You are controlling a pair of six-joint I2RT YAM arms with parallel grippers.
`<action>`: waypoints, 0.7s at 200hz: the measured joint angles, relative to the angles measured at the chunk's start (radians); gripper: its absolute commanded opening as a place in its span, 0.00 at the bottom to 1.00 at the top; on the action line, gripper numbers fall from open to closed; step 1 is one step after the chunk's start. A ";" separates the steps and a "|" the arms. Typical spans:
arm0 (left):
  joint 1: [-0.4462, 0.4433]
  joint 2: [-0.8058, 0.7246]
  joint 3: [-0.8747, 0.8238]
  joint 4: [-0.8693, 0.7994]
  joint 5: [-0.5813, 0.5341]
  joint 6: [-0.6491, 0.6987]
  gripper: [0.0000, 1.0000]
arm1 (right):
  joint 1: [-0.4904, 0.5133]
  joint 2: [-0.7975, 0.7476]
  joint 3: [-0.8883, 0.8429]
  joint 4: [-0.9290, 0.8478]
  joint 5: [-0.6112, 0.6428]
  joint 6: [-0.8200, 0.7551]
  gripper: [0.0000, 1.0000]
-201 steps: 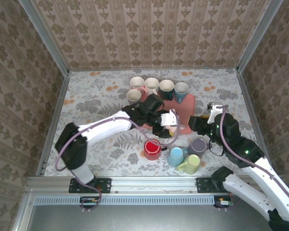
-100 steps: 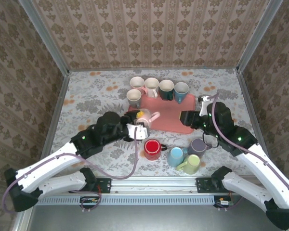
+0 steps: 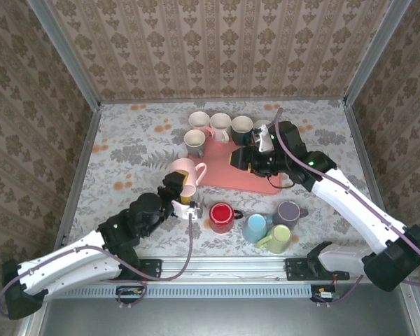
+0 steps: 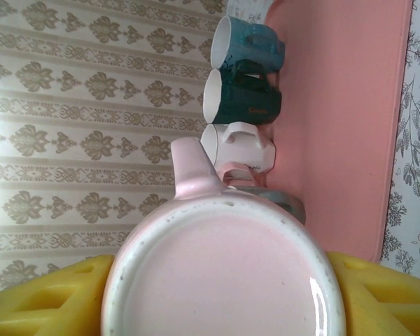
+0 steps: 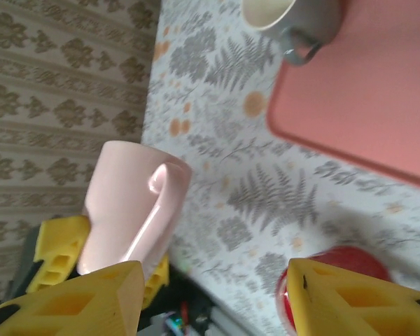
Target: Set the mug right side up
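Mug aloft, pinched in left gripper; right gripper spread, empty. Hold the mug up for the right gripper to take, then let go with the left.

Pink mug base cropped at lower edge, left wrist view

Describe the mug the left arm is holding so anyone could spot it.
Find the pink tray mid-table. Just left of it, the left gripper clamps a pale pink mug near its base. Its neighbours, like the red mug, stand free on the table.
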 measured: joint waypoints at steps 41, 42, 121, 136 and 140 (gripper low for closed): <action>-0.002 -0.038 -0.031 0.000 -0.009 0.013 0.39 | 0.000 0.083 0.000 0.119 -0.204 0.110 0.64; -0.002 -0.039 -0.032 0.000 -0.009 0.013 0.39 | 0.000 0.085 0.000 0.123 -0.208 0.114 0.64; -0.008 -0.048 -0.039 0.025 -0.008 0.011 0.36 | 0.014 0.197 -0.035 0.357 -0.420 0.301 0.65; -0.010 -0.052 -0.039 0.032 -0.005 0.010 0.37 | 0.019 0.223 -0.049 0.409 -0.443 0.345 0.64; -0.011 -0.053 -0.039 0.034 -0.005 0.010 0.37 | 0.021 0.229 -0.051 0.417 -0.448 0.352 0.63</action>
